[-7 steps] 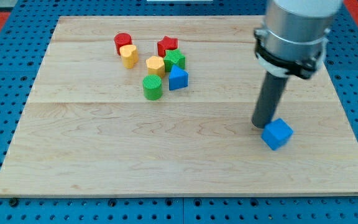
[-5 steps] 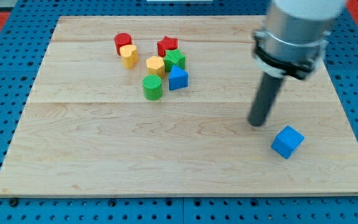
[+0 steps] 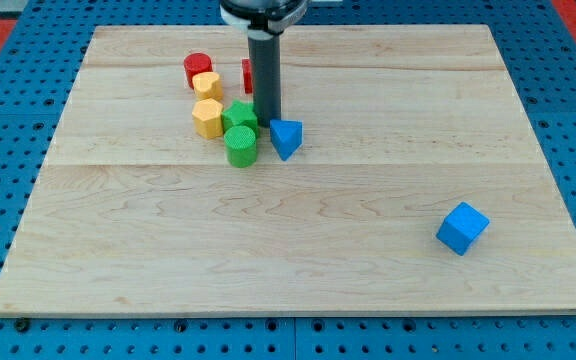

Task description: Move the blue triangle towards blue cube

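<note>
Right now your tip [image 3: 267, 123] sits just at the blue triangle [image 3: 286, 137]'s upper-left edge, with the blue cube [image 3: 463, 228] well apart toward the view's bottom right. No pincer exists here. Small and rigid, the triangle probably slides easily; push squarely so it doesn't spin.

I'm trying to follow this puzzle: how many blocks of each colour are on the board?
Red: 2, a cylinder and a block half hidden behind the rod
Yellow: 2
Green: 2
Blue: 2, a triangle and a cube
Total: 8
</note>
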Motion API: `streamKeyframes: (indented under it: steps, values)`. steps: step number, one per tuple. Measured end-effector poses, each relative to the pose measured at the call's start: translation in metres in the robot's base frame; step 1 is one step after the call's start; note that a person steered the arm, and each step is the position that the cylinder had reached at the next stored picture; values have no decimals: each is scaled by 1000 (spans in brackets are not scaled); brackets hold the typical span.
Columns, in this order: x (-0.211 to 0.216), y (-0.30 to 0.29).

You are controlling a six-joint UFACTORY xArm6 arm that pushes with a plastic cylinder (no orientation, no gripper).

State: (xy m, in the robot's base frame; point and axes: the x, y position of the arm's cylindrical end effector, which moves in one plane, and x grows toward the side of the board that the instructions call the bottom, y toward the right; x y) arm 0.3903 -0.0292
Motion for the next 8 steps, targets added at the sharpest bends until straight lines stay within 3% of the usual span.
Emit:
streamKeyframes:
  steps: [2,3,4,5,6,7,8]
  values:
    - [65,55]
    - [41,52]
    - [71,89]
    - [118,90]
    - [111,71]
    - [159,15]
    - [184,63]
